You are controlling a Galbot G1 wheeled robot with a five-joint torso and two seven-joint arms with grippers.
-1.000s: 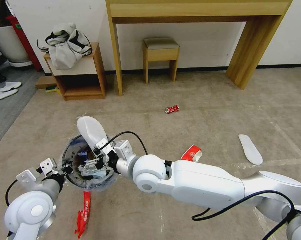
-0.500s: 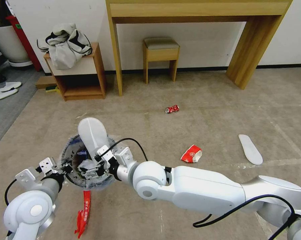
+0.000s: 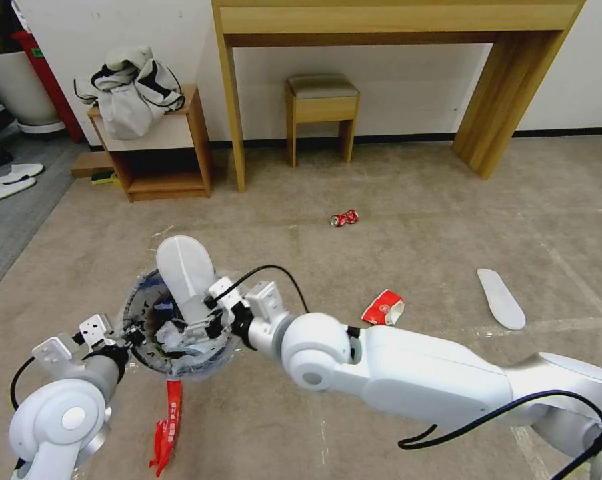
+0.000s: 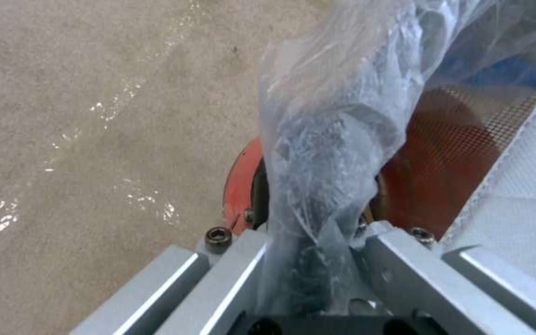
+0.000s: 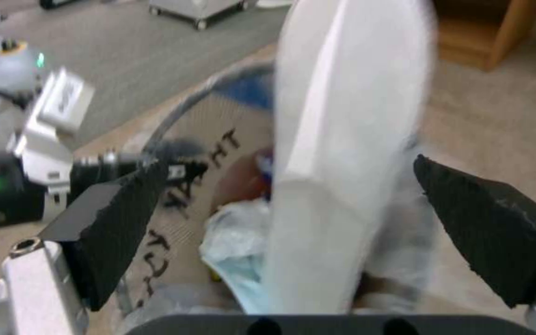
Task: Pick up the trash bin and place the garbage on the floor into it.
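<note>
Between our right gripper's (image 5: 293, 232) wide-apart jaws: white insole (image 3: 184, 273), standing tilted in trash bin (image 3: 141, 317), not pinched. Our left gripper (image 4: 308, 279) clamps bin rim and clear bag liner (image 4: 336, 153). Black print inside bin, letters partly readable. On carpet (image 3: 414, 200): red wrapper (image 3: 167, 427) just beside bin, white writing illegible; red-white cup (image 3: 383, 307); second insole (image 3: 501, 298); crushed red can (image 3: 344, 217).
</note>
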